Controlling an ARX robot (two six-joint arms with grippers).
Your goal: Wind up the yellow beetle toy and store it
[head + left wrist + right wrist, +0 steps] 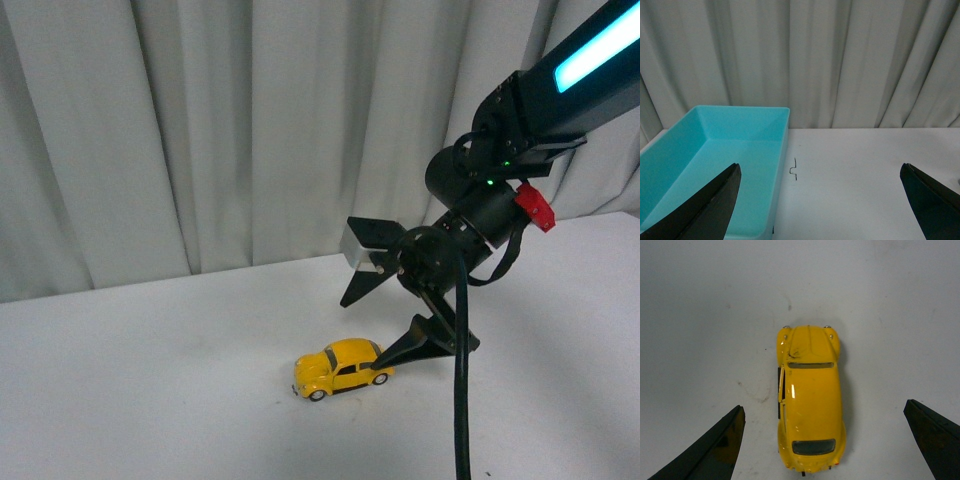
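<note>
Front view shows the yellow beetle toy [343, 368] standing on the white table [150, 400], near the middle, nose to the left. The right gripper [360, 342] hangs over its rear, jaws spread wide (nothing held). The left gripper [819, 170], also released, faces an empty turquoise bin [715, 150].

pleated grey curtain [200, 120] behind | white table [150, 380] | small dark mark [794, 169] on table
</note>
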